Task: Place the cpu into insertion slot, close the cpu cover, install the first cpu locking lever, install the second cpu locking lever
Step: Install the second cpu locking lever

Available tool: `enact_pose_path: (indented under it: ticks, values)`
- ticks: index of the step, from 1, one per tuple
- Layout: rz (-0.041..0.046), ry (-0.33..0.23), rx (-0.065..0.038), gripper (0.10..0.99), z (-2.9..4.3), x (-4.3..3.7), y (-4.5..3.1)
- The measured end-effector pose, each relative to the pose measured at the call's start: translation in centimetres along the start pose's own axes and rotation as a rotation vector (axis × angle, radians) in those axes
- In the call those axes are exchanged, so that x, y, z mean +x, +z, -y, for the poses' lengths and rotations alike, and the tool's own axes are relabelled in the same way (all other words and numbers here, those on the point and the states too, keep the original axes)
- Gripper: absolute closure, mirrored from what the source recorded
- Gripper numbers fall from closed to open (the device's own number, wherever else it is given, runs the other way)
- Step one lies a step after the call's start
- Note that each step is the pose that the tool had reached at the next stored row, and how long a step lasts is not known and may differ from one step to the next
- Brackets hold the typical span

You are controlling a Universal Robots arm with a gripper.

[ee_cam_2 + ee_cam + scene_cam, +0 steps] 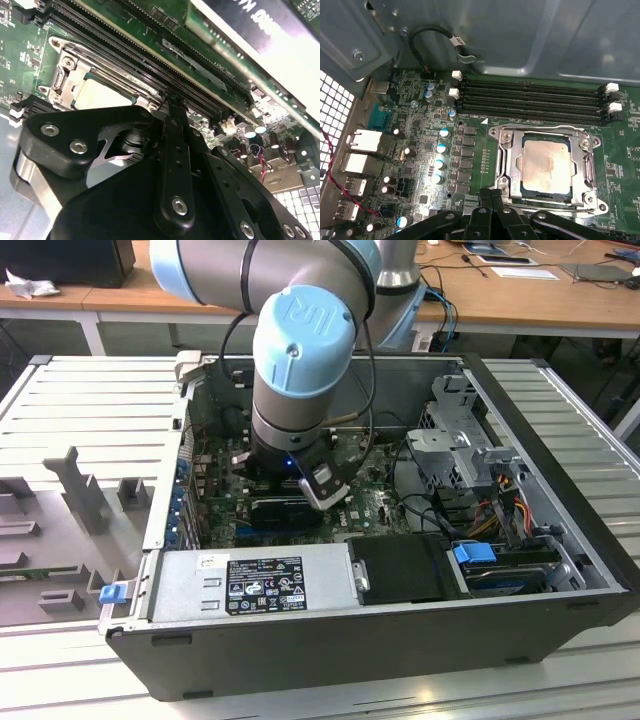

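The gripper (492,197) has its fingers drawn together with nothing between them, poised just beside the near edge of the insertion slot (502,150). The cpu (547,165) lies seated in the socket, and the cpu cover (547,132) appears folded down around it. Lever status cannot be determined; both levers are judged outstanding. In the exterior view the arm hangs over the motherboard (375,495) inside the computer case (400,625).

open computer case (560,620), wooden desk (520,300)
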State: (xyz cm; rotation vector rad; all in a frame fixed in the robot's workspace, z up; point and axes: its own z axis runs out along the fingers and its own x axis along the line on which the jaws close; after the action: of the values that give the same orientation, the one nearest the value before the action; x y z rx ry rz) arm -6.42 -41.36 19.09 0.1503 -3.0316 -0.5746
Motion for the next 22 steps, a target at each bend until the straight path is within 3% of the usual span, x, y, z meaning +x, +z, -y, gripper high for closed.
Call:
enact_pose_path:
  ticks: [6,22]
  values:
    - [0.0002,0.000,-0.002,0.980,0.04,0.28,0.18]
    - [0.0002,0.000,-0.002,0.980,-0.84,0.37,-2.02]
